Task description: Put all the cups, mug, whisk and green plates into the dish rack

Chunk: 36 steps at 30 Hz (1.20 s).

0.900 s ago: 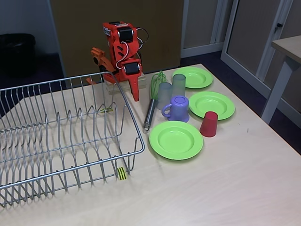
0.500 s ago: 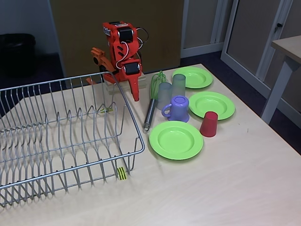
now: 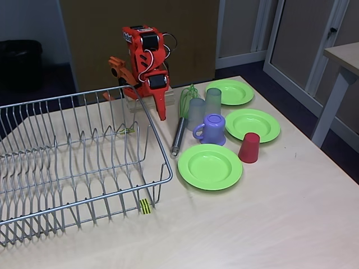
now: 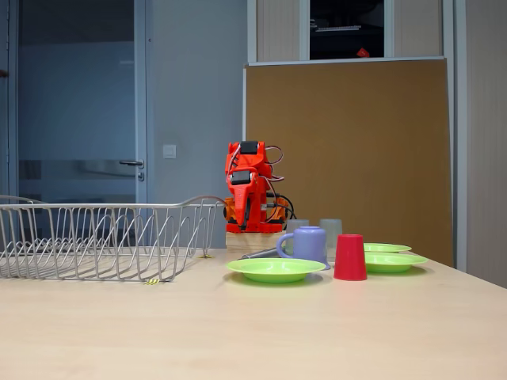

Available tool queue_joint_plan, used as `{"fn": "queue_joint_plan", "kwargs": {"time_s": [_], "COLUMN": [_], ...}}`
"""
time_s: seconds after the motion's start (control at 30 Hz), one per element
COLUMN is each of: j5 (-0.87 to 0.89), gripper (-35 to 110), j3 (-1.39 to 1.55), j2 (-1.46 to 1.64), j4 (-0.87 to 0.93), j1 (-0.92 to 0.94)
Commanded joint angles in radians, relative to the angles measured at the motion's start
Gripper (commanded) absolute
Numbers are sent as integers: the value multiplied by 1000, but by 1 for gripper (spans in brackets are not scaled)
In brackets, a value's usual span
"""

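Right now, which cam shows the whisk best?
The fixed view looking down at the table: the whisk lies along its full length, green loops near the arm's base, silver handle pointing toward the dish rack. In the low fixed view, the mug hides all but a bit of handle.

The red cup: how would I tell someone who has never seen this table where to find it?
Start at the wire dish rack on the left of the table, then look right to the three green plates. The red cup stands upside down between the nearest plate and the middle one, just right of the purple mug. It is the only red, handleless piece.
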Motion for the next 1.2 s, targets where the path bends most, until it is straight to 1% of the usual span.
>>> {"fn": "queue_joint_plan", "kwargs": {"time_s": [0.0, 0.17, 0.53, 0.73, 0.97, 1.13, 1.17], "j5": [15, 11, -284, -324, -356, -353, -353], "gripper": [0, 0, 0, 0, 0, 0, 4], "j3": [-5, -5, -54, -193, -411, -638, -692], "j2": [12, 12, 23, -43, -255, -517, -581], "j4": [-3, -3, 31, 49, 43, 57, 57], "j1": [-25, -25, -34, -52, -130, -161, -166]}}
